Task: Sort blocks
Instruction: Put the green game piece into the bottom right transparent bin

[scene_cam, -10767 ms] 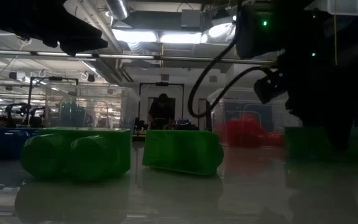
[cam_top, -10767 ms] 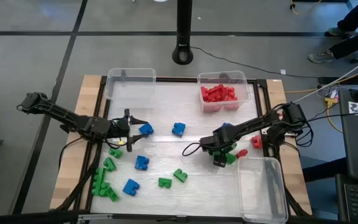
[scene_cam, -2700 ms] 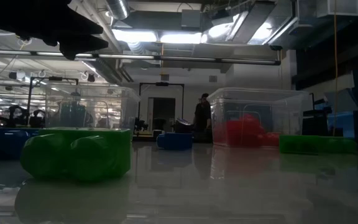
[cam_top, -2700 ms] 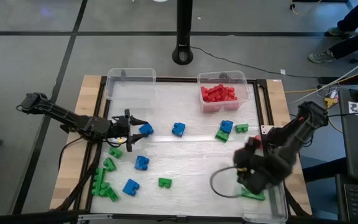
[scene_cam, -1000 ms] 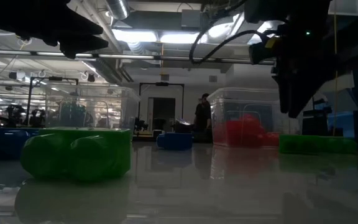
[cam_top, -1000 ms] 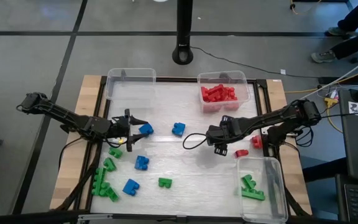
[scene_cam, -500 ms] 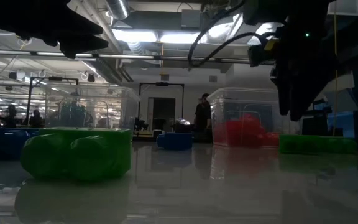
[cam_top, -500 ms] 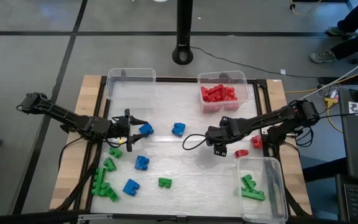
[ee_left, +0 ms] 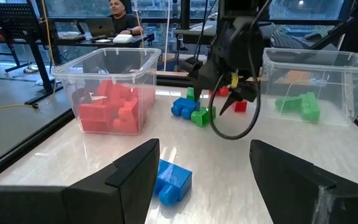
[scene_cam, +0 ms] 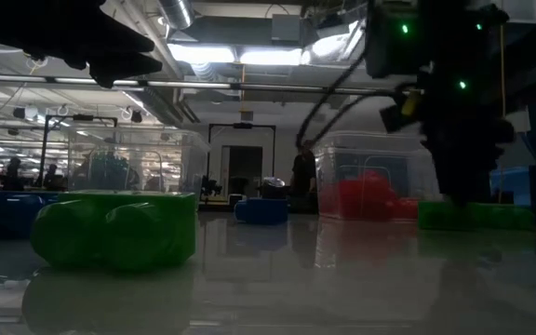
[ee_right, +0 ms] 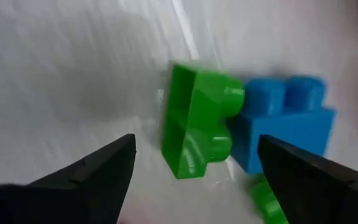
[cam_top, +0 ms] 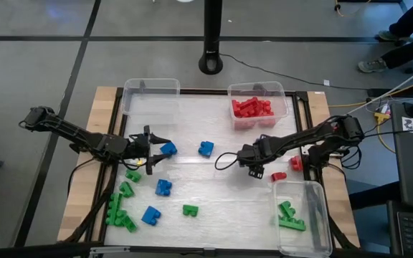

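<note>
Right wrist view — right gripper [ee_right: 194, 165] jaws spread, empty, over green block [ee_right: 197, 121]; left jaws open — empty.

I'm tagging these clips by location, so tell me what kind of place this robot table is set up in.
Most likely a robotics lab or workshop. The low view shows exposed ceiling ducts and strip lights. The left wrist view shows a person at a desk with a laptop, and the high view shows loose cables on the floor.
</note>
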`<state>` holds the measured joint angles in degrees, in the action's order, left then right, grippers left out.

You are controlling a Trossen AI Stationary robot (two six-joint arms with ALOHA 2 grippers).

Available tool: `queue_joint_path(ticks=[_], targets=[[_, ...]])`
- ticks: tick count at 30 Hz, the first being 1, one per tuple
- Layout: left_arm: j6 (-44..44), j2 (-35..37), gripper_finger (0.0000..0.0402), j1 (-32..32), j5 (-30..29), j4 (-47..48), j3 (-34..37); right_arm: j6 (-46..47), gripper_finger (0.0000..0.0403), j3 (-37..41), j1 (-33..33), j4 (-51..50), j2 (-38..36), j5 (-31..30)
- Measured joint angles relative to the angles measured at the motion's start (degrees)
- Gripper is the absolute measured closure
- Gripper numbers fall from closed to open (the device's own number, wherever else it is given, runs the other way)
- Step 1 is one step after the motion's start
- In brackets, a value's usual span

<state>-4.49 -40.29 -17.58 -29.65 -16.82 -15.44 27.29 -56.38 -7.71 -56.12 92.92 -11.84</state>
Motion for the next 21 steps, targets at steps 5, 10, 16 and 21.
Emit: queue_joint_path(ticks=[5,10,16,21], targets=[[0.19,0.00,0.0163,0.00,0.00,0.02,0.00,0.70,0.0066,4.21,-0.01,7.72,0.00,1.79],[0.20,0.00,0.0163,0.00,0.00,0.00,0.00,-0.06,0.0066,7.10,0.64,11.72,-0.22,0.99],[0.14,0.00,0.0163,0.07,0.00,-0.01,0.02,-0.81,0.0066,8.17,0.90,13.44,-0.34,0.83],[0.35,0.00,0.0163,0.07,0.00,-0.07,0.02,-0.62,0.0066,8.31,0.99,14.77,-0.63,3.07]])
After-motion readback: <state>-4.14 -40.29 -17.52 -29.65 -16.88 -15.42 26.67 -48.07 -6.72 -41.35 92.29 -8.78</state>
